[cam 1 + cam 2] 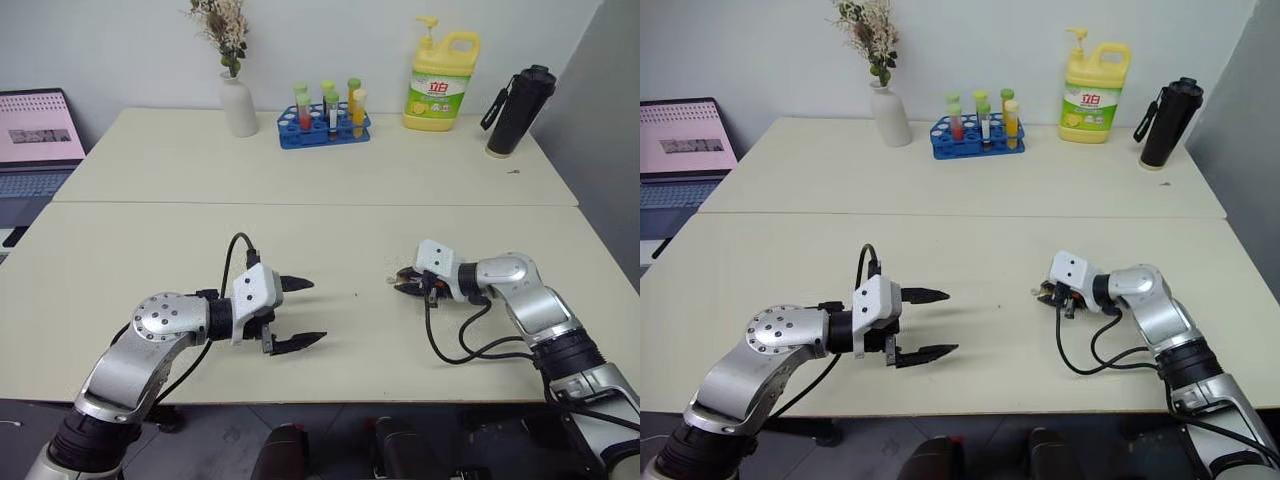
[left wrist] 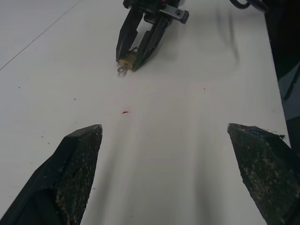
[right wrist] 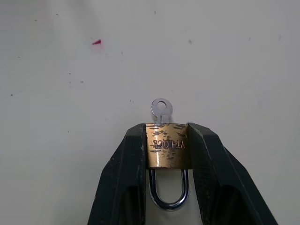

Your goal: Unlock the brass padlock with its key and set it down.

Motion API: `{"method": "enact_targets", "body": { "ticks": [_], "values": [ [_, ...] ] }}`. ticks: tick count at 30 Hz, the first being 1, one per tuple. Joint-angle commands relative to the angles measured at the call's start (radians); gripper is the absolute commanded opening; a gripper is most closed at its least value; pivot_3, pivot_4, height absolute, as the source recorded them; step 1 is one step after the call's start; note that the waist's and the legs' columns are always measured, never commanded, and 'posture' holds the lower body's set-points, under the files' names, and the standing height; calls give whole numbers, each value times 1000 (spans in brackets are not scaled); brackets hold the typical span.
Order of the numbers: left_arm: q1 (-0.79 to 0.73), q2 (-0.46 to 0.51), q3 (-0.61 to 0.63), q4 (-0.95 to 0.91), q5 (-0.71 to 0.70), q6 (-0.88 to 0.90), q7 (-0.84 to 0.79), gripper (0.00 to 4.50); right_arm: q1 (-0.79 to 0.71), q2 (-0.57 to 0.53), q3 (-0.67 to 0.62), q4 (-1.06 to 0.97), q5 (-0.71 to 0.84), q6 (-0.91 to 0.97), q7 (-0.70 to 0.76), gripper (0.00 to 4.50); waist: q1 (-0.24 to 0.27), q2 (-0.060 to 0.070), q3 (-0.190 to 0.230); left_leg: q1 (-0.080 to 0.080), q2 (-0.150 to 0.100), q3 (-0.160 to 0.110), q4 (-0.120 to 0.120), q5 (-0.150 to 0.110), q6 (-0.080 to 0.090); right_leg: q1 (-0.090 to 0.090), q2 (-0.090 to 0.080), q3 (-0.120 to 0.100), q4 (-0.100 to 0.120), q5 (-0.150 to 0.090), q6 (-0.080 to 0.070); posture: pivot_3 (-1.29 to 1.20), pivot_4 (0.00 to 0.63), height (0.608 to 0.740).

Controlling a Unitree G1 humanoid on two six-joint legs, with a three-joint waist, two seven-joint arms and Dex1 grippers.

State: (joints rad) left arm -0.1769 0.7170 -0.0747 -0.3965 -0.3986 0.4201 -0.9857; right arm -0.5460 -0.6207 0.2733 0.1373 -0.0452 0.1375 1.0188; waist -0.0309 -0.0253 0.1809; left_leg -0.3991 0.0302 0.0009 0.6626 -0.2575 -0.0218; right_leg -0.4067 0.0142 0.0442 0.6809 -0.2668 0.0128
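Gripping the brass padlock by its sides, right gripper jaws closed on it just above the counter; key sticks from its base. Left gripper jaws wide, empty. Tube rack, vase, soap bottle well behind; nothing between.

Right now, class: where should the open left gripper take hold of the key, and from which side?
Grip the key by its flat round bow, the only part protruding from the brass padlock. Approach from the keyhole end, opposite the shackle, since the right gripper clamps the padlock's two sides. The left gripper probably needs its fingers flat against the bow's faces.
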Motion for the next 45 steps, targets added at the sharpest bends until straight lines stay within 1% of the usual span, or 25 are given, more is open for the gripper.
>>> {"method": "enact_targets", "body": {
  "ticks": [1,5,8,9,12,14,16,19,25,30,33,34,36,37,38,39,40,42,45],
  "values": [
    [-30,-13,49,-30,-66,57,30,4500,52,-12,-34,-198,0,-32,-40,925,0,0,0,0,0,-1,0,0,0,0,0,0,0,0,0,0,150,740],
    [-70,-28,66,-28,-126,123,50,4500,115,-26,-38,-344,-51,-71,-90,925,1,0,0,0,0,-2,0,0,0,0,0,0,0,0,0,0,150,740],
    [-132,-41,62,-8,-164,175,51,4500,137,-55,-23,-414,-186,-234,-177,925,2,0,0,0,-1,-2,0,0,0,0,0,0,0,0,1,0,150,740],
    [-144,-42,62,0,-169,183,49,4500,137,-58,-17,-419,-215,-269,-197,925,2,0,0,0,-1,-1,0,0,0,0,0,0,0,0,1,0,150,740],
    [-211,-57,54,27,-209,227,38,4500,120,-56,-6,-417,-356,-429,-328,925,2,-1,0,1,-1,0,1,0,0,1,1,-1,0,0,1,0,150,740],
    [-250,-61,49,51,-223,250,30,4500,112,-46,-16,-404,-411,-492,-400,925,2,-1,0,1,-1,0,1,0,0,0,1,-1,0,0,1,0,150,740],
    [-296,-77,53,84,-247,280,30,4500,102,-33,-27,-401,-432,-535,-447,925,2,-1,0,1,-1,0,0,0,-1,0,1,0,0,0,1,0,150,740],
    [-341,-96,56,108,-275,316,34,4500,95,-25,-30,-399,-434,-558,-465,925,2,-1,0,0,-1,0,1,0,-1,0,1,0,0,0,1,0,150,740],
    [-403,-119,27,160,-262,325,19,4500,65,-7,-26,-392,-427,-585,-478,925,2,-1,0,0,-1,0,1,0,-1,0,1,0,0,1,-1,0,150,740],
    [-431,-134,31,194,-278,334,3,4500,55,2,-28,-390,-428,-593,-473,925,2,-1,0,0,-1,0,1,0,-1,0,1,0,1,1,-1,0,150,740],
    [-456,-144,34,228,-280,340,-4,3913,49,1,-33,-388,-419,-600,-471,925,2,-1,0,0,-1,0,1,0,-1,0,1,0,1,1,-1,0,150,740],
    [-463,-148,37,237,-285,345,-5,3638,48,1,-34,-388,-417,-600,-469,925,2,-1,0,0,-1,0,1,0,-1,0,1,0,1,1,-1,0,150,740],
    [-468,-152,40,244,-290,350,-6,3022,47,0,-34,-387,-415,-599,-468,925,2,-1,0,0,-1,0,1,0,-1,0,1,0,1,1,-1,0,150,740],
    [-469,-152,41,245,-289,350,-7,2591,47,0,-34,-387,-415,-600,-468,925,2,-1,0,0,-1,0,1,0,-1,0,1,0,1,1,-1,0,150,740],
    [-472,-152,39,248,-283,346,-9,2466,47,-1,-33,-386,-415,-602,-467,925,2,-1,0,0,-1,0,1,0,-1,0,1,0,1,1,-1,0,150,740],
    [-480,-153,39,256,-286,349,-17,2054,46,-2,-33,-387,-411,-606,-465,925,2,-1,0,0,-1,0,1,0,-1,0,1,0,1,1,-2,0,150,740],
    [-486,-155,39,261,-288,352,-23,1905,45,-4,-32,-387,-408,-609,-463,925,2,-1,0,0,-1,0,1,0,-1,0,1,0,1,1,-2,0,150,740],
    [-494,-157,40,268,-290,357,-30,1349,44,-5,-33,-387,-405,-612,-462,925,2,-1,0,0,-1,-1,1,0,-1,0,1,0,1,1,-2,0,150,740],
    [-501,-160,35,273,-287,355,-38,361,40,-5,-33,-384,-401,-615,-461,925,2,-1,0,0,-1,0,1,0,-1,0,1,0,1,1,-2,0,150,740]
  ]
}}
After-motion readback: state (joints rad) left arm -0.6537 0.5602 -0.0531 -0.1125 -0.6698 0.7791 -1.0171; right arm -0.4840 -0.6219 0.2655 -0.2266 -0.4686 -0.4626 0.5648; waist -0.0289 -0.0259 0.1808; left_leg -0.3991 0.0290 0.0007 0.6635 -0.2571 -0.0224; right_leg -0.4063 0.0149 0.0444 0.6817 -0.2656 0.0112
